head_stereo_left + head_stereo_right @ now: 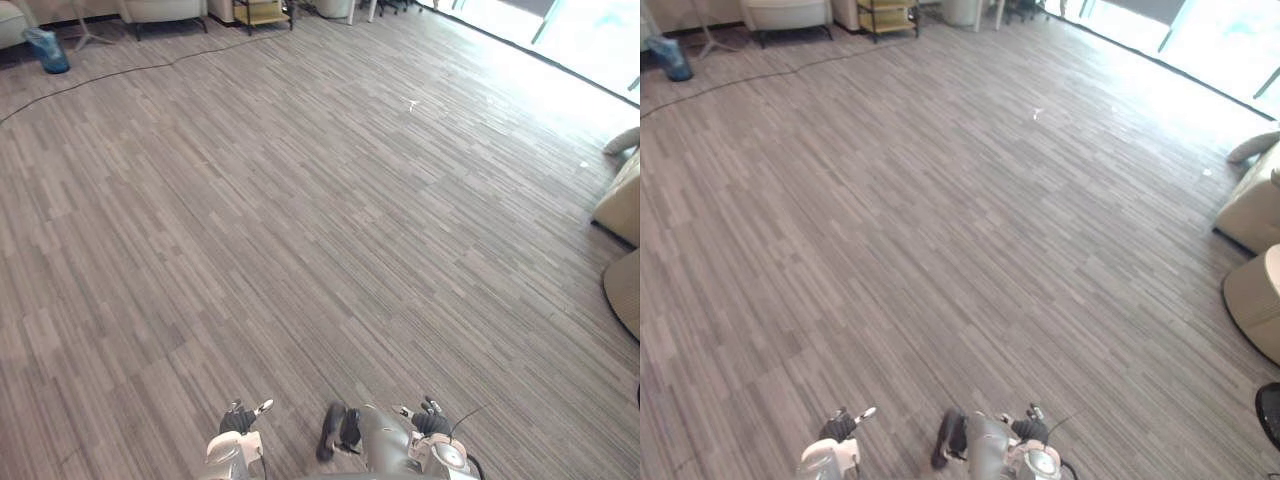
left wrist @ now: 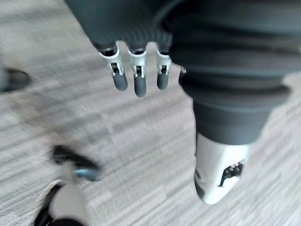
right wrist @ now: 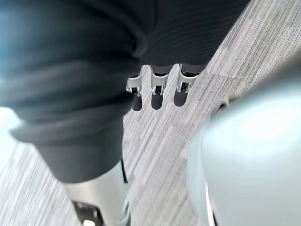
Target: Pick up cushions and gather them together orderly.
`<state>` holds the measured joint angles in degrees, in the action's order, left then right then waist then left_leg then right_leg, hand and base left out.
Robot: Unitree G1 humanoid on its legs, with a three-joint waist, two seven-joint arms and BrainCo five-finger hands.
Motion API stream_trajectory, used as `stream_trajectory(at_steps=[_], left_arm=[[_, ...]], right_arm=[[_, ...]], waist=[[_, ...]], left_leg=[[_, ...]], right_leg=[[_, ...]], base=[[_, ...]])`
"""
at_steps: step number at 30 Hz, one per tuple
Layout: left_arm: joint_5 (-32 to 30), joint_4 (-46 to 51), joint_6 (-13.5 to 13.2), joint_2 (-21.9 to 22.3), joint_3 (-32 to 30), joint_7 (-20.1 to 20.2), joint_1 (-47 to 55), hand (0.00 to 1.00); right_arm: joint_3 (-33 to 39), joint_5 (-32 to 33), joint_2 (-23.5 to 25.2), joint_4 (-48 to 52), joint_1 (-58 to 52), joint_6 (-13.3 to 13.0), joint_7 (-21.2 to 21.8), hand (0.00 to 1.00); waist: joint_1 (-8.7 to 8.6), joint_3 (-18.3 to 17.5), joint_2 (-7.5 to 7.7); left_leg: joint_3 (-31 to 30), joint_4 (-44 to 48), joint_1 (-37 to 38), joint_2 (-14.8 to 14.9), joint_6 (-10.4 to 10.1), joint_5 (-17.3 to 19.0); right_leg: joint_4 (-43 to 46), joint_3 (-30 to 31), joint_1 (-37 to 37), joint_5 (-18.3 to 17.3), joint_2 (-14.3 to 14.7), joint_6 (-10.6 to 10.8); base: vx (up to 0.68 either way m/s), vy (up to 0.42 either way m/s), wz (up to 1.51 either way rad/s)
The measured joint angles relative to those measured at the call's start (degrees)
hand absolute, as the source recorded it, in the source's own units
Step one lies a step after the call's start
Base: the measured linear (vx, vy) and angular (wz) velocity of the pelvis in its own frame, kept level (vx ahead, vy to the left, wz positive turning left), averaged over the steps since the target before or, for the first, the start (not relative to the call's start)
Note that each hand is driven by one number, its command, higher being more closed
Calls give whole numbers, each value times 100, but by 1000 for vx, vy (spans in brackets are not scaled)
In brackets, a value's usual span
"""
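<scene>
Beige furniture stands at the right edge of the wood-pattern floor: a large piece (image 1: 620, 192), a rounded one (image 1: 626, 288) nearer me, with a small pillow (image 1: 1252, 147) behind them. All are far from both hands. My left hand (image 2: 136, 75) hangs over bare floor with its fingers straight and nothing in it. My right hand (image 3: 157, 92) hangs the same way, fingers relaxed and empty.
A blue bin (image 1: 47, 50), a pale armchair (image 1: 160, 10) and a low shelf cart (image 1: 262, 12) stand along the far wall. A black cord (image 1: 120, 72) runs over the floor at the far left. A small white scrap (image 1: 410, 102) lies mid-floor.
</scene>
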<state>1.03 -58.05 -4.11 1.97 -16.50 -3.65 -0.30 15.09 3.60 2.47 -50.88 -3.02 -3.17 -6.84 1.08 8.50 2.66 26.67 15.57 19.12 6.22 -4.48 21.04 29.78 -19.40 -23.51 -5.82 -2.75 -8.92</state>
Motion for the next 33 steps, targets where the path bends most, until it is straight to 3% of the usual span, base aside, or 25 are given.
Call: stream_trajectory(at_steps=[1, 2, 3, 4, 6, 9, 11, 12, 14, 15, 16, 17, 19, 20, 21, 23, 24, 26, 28, 30, 31, 32, 33], left_arm=[[-46, 5, 3, 65, 4, 18, 21, 0], [-73, 14, 3, 71, -6, 18, 21, 0], [-90, 75, 3, 87, -62, 19, 56, 0], [-90, 131, 4, 95, -66, 17, 107, 0], [-88, 197, 7, 39, -52, 8, 125, 0], [-76, 514, -61, -68, -29, 9, 195, 0], [-3, 582, -88, -29, -55, 7, 309, 0], [31, 582, -100, -28, -61, -1, 319, 0], [102, 573, -178, -40, -58, -2, 344, 0], [140, 569, -182, -52, -57, -1, 350, 0], [157, 555, -181, -68, -87, 0, 392, 0], [145, 543, -181, -128, -139, 9, 394, 0], [136, 487, -181, -159, -259, 6, 343, 0], [137, 432, -171, -222, -274, -8, 333, 0], [136, 334, -146, -222, -270, -11, 312, 0], [126, 183, -107, -164, -205, -18, 232, 0], [124, 106, -82, -151, -134, -21, 167, 0], [120, 82, -50, -85, -35, -18, 98, 0], [96, -45, -44, 18, -22, -5, 9, 0], [0, -119, -41, 118, 48, 9, -61, 0], [-69, -128, -41, 171, 75, 19, -53, 0], [-104, -187, -42, 171, 105, 35, -21, 0], [-111, -247, -40, 171, 151, 39, -30, 0]], right_arm=[[4, -64, -86, 7, -3, 21, 16, 0], [9, -113, -97, 17, 1, 25, 21, 0], [14, -132, -155, 4, 72, 39, 14, 0], [-3, -122, -174, -36, 119, 46, -5, 0], [-68, -85, -145, -261, 199, 75, -40, 0], [-262, 3, -22, -404, 199, 101, -51, 0], [-336, 30, -19, -400, 197, 116, -51, 0], [-334, 31, -18, -401, 200, 118, -51, 0], [-344, 8, -18, -409, 172, 154, -49, 0], [-361, -18, -13, -413, 164, 158, -49, 0], [-414, -30, 23, -414, 64, 157, -42, 0], [-401, -28, 81, -416, 48, 160, -41, 0], [-415, -125, 105, -437, -41, 170, -1, 0], [-416, -148, 102, -431, -54, 174, -1, 0], [-410, -148, 87, -408, -51, 144, 0, 0], [-409, -157, 23, -322, -43, 81, 5, 0], [-403, -206, 5, -191, -50, 84, 4, 0], [-390, -262, 5, -151, -15, 47, 3, 0], [-281, -267, -25, -173, 61, 31, 5, 0], [-162, -264, -46, -173, 82, 36, 2, 0], [-151, -270, -92, -189, 73, 41, 0, 0], [-142, -281, -142, -201, 75, 45, 3, 0], [-166, -305, -173, -213, 90, 60, 7, 0]], waist=[[-26, -46, -182], [-25, -50, -272], [-4, 9, -485], [62, 22, -580], [155, 102, -495], [246, 104, -225], [281, 75, -262], [301, 74, -263], [373, 56, -261], [428, 49, -254], [532, -83, -242], [532, -185, -64], [528, -203, 118], [518, -180, 186], [494, -148, 149], [413, -68, -26], [359, -71, -94], [252, -67, -99], [162, -64, -99], [114, -66, -104], [87, -71, -94], [35, -96, -140], [-11, -145, -211]], left_leg=[[-338, 968, -336, 330, -143, -142], [-600, 1725, -642, 491, -76, -372], [-1061, 3283, -1339, 801, 85, -983], [-1224, 4230, -1782, 973, 51, -984], [-1493, 4907, -2430, 983, 26, -788], [-1548, 4169, -3333, 739, 80, -528], [-1635, 2483, -3882, 431, 18, -539], [-1638, 2146, -3928, 382, -16, -569], [-1633, 774, -4106, 168, -94, -1035], [-1633, 620, -4144, 123, -46, -1433], [-1629, 644, -4066, 78, 156, -1991], [-1510, 703, -4024, -33, 294, -1820], [-1182, 908, -3705, -120, 532, -1444], [-1013, 838, -3277, -224, 687, -1291], [-1020, 752, -2899, -269, 724, -1117], [-1021, 407, -2048, -293, 608, -679], [-1012, 229, -1729, -299, 616, -516], [-1017, -13, -1256, -261, 610, -312], [-1020, -339, -754, -220, 545, -184], [-1094, -625, -389, -199, 421, -67], [-1203, -785, -127, -239, 392, 0], [-1381, -850, 82, -200, 398, 7], [-1528, -808, 134, -108, 391, -11]], right_leg=[[-44, -75, 186, -209, 158, -17], [-57, -50, 284, -341, 267, -29], [-174, 89, 562, -504, 514, -110], [-288, 274, 798, -604, 726, -199], [-579, 652, 1459, -784, 914, -255], [-1227, 1323, 2438, -968, 920, -150], [-1704, 2000, 3117, -1067, 863, 15], [-1777, 2096, 3211, -1085, 827, 49], [-2065, 2461, 3609, -1242, 635, 318], [-2122, 2604, 3760, -1304, 562, 423], [-2036, 2888, 3854, -1345, 440, 497], [-1859, 2987, 3753, -1358, 271, 554], [-469, 3133, 3269, -1129, 98, 1100], [750, 3156, 2862, -666, 60, 1619], [1812, 3022, 2479, -455, 56, 1852], [3233, 2482, 1719, -620, 79, 1611], [3280, 2100, 1346, -790, 73, 1385], [2666, 1437, 778, -1068, 67, 1103], [1689, 993, 366, -1127, 79, 979], [306, 850, 120, -758, 89, 972], [-521, 933, 60, -327, 106, 933], [-486, 995, 103, 350, 137, 665], [-292, 954, 108, 257, 175, 468]], base=[[621, -171, -8], [479, -131, -36], [584, -118, -78], [593, -68, -115], [723, -58, -99], [588, 0, -91], [623, 138, -120], [673, 229, -118], [672, 288, -98], [695, 337, -125], [585, 298, -100], [901, 443, -85], [779, 380, -57], [594, 277, -72], [561, 248, -80], [468, 175, -62], [519, 144, -30], [446, 74, -2], [494, 26, 11], [553, -48, 33], [787, -119, 53], [712, -121, 55], [707, -141, 46]])
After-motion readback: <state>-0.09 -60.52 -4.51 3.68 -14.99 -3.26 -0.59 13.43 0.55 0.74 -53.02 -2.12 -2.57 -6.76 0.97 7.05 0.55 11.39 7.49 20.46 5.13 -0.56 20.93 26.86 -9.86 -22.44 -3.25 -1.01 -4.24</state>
